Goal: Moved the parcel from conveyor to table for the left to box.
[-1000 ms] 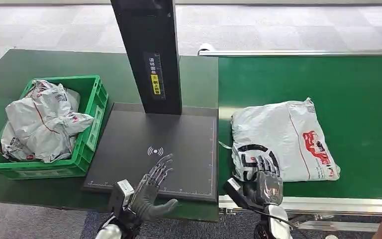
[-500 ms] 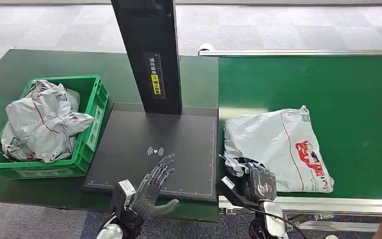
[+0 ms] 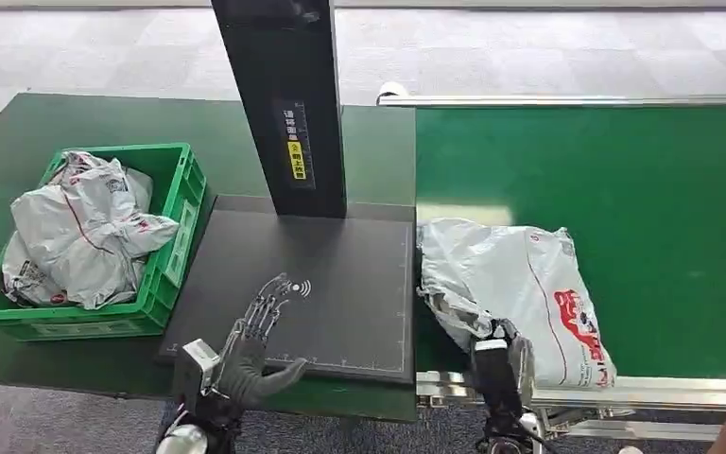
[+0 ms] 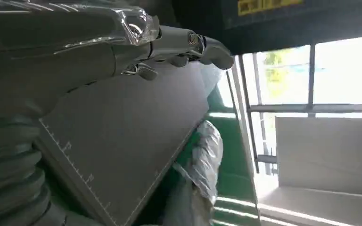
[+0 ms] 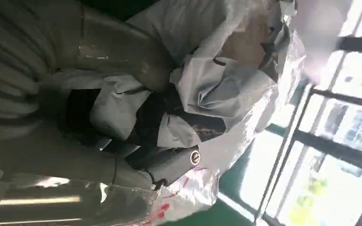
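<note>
Right hand (image 3: 497, 352) is gripping the parcel (image 3: 515, 284) by its near corner; parcel stretching away ahead; left hand (image 3: 250, 342) is hovering spread, holding nothing.

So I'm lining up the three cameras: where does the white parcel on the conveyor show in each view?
Head view: the parcel lies on the green conveyor, its near corner gripped by the right hand.
Left wrist view: a crumpled white edge past the black scanner pad.
Right wrist view: bunched in the hand, close up.
Shared landmark: the green belt.
</note>
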